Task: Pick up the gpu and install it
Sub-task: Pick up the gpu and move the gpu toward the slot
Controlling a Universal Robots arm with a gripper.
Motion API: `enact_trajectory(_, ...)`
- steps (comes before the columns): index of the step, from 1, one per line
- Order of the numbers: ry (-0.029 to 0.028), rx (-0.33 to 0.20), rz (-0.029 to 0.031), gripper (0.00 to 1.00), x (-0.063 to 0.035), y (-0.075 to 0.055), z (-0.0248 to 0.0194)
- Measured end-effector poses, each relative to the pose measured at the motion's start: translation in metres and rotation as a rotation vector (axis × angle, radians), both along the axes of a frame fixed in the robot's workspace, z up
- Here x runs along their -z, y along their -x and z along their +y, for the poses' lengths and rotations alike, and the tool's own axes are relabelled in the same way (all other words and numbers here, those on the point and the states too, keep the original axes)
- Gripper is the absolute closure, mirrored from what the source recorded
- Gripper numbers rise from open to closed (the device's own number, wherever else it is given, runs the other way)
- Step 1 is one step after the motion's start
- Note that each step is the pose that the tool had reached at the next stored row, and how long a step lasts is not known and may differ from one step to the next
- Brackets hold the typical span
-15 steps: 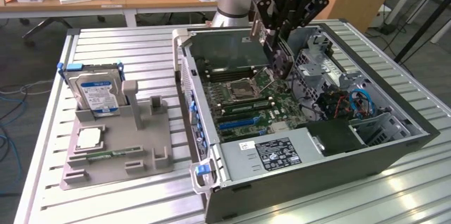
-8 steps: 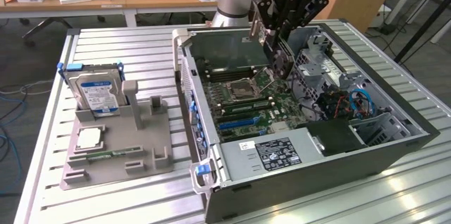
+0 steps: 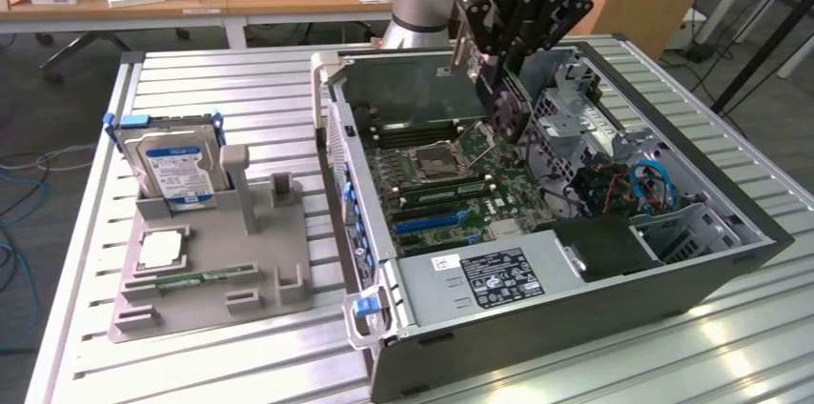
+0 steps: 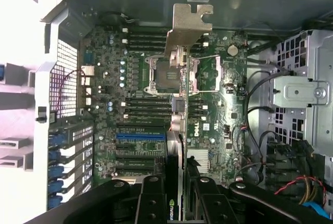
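Note:
My gripper (image 3: 498, 66) hangs over the open computer case (image 3: 381, 261), shut on the gpu (image 3: 506, 111). The gpu is a thin dark card held on edge above the motherboard (image 3: 445, 185). In the wrist view the black fingers (image 4: 152, 195) clamp the gpu (image 4: 180, 130) from both sides. I see the card edge-on there, its pale metal bracket (image 4: 190, 26) at the far end. The card floats over the CPU socket (image 4: 156, 75), clear of the board. A blue expansion slot (image 4: 140, 136) lies beside the card's line, nearer the case's rear slots.
A grey fixture (image 3: 216, 299) in the exterior view's left holds the silver blue-labelled hard drive (image 3: 178, 166) and a small green memory stick (image 3: 210, 278). Inside the case are a power supply (image 3: 497, 275), a drive cage (image 3: 598, 128) and cables (image 3: 642, 185). The slatted table (image 3: 254, 90) carries everything.

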State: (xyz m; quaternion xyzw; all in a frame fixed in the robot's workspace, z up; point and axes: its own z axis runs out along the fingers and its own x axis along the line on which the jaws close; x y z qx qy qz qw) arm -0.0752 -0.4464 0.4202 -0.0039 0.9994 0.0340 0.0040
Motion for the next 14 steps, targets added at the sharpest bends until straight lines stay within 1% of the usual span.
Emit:
enact_trajectory(9,-0.0022,-0.002,0.0003,0.74,0.0069,-0.0008,0.0026)
enact_trajectory(11,-0.0041,-0.002,0.0005,0.74,0.0077,-0.0007,0.0026)
enact_trajectory(14,-0.0091,-0.002,0.0003,0.74,0.0106,-0.0007,0.0025)
